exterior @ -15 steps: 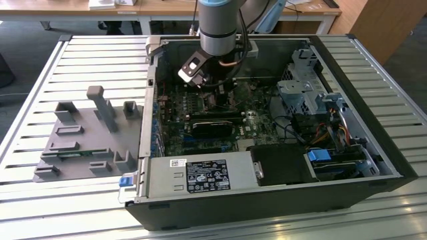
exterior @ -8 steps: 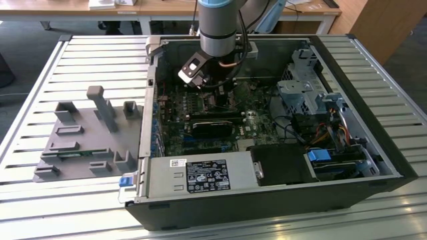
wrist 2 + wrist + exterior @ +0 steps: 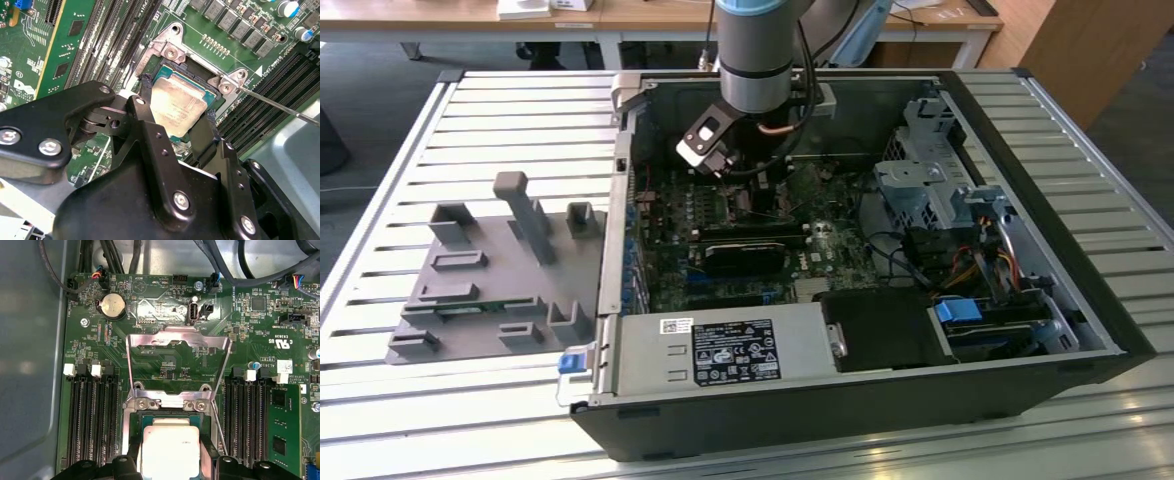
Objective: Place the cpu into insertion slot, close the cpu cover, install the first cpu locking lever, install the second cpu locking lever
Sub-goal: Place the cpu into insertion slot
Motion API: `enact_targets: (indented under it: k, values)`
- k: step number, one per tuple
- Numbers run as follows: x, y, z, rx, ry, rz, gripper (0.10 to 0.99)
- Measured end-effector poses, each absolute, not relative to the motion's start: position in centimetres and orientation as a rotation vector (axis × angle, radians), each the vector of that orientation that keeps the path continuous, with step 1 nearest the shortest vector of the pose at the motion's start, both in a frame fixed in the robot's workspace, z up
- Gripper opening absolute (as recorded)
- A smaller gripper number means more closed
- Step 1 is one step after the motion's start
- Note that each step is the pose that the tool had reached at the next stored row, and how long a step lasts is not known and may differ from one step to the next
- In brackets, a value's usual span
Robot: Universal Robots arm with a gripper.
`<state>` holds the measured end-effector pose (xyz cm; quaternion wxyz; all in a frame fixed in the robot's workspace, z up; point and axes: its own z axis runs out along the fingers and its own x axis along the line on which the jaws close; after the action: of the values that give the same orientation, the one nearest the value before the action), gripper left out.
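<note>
The cpu (image 3: 176,102) (image 3: 170,442), a small square chip with a dull silver top, sits level in or just over the insertion slot (image 3: 199,81) (image 3: 127,426) on the green motherboard. My gripper (image 3: 177,114) (image 3: 170,456) (image 3: 750,192) is open around the cpu. One black finger (image 3: 145,102) is at one edge and the other finger (image 3: 210,127) at the opposite edge. The cpu cover (image 3: 170,337), a silver frame with a big window, is swung open away from the slot. A thin wire locking lever (image 3: 280,106) (image 3: 218,427) stands free beside the slot.
Long black memory slots (image 3: 92,425) (image 3: 250,420) flank the socket. In the exterior view the open computer case (image 3: 1067,300) holds a black ribbed block (image 3: 747,255), a power supply (image 3: 720,352) and a drive cage (image 3: 934,190). A grey fixture (image 3: 494,270) lies at the exterior view's left.
</note>
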<state>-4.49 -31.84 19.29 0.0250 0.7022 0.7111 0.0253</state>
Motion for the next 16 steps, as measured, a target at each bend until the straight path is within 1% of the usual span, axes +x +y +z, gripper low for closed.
enact_targets:
  k: [1, 2, 8, 11, 12, 13, 14, 16]
  values:
    - [-4.5, -31.8, 19.3, 2.172, 2.199, 0.078, 0.553]
    - [-4.5, -31.8, 19.3, 2.172, 2.199, 0.078, 0.616]
    - [-4.5, -31.8, 19.4, 2.172, 2.199, 0.079, 0.616]
    - [-4.5, -31.8, 20.3, 2.172, 2.2, 0.078, 0.616]
    - [-4.5, -31.8, 20.4, 2.172, 2.2, 0.077, 0.604]
    - [-4.5, -31.8, 20.5, 2.173, 2.201, 0.076, 0.537]
    - [-4.4, -31.8, 20.5, 2.174, 2.202, 0.074, 0.537]
    - [-4.3, -31.8, 20.5, 2.177, 2.204, 0.068, 0.416]
